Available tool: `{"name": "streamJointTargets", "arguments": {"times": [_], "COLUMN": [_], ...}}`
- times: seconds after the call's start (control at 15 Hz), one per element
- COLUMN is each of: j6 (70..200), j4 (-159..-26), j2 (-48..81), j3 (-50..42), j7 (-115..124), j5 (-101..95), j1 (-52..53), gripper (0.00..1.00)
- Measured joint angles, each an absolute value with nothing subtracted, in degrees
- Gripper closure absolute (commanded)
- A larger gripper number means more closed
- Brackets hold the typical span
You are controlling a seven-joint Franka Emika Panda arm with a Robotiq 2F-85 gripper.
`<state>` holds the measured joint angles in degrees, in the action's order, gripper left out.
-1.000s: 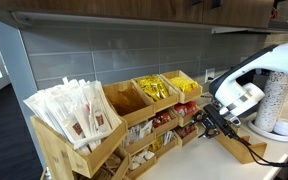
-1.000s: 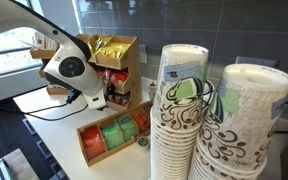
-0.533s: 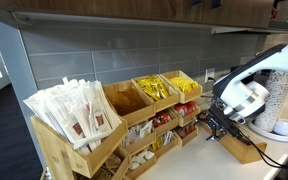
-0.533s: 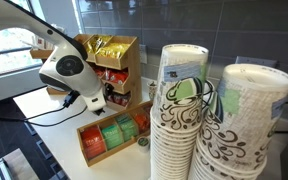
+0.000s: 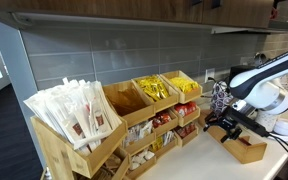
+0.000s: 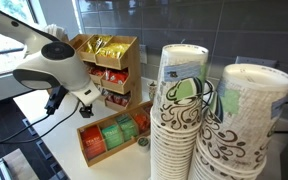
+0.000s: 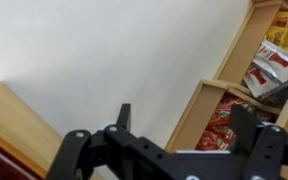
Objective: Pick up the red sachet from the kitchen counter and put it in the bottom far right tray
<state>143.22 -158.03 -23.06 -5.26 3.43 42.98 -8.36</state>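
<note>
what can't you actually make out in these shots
- Single red sachet: the end compartment of the light wood organiser's lower row holds a blurred red pile in the wrist view; no one packet stands out.
- Hand: small and dark in an exterior view, fingers unreadable there.
- Pale counter: partly hidden by patterned paper cup stacks in an exterior view.

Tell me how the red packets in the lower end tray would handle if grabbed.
The red packets look thin and crinkled, so probably floppy and light. Their glossy wrap may slip in the tool. Heaped loosely, neighbours could shift.
</note>
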Motion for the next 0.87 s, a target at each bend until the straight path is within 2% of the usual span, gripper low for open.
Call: {"name": "streamJointTargets", "arguments": {"times": [0.87], "j6": [120.74], "j4": [-157.11], "j2": [-44.91], "j3": [-13.65], "j7": [-8.49], "j5": [18.96], "j1": [-11.12], "gripper": [0.00]}}
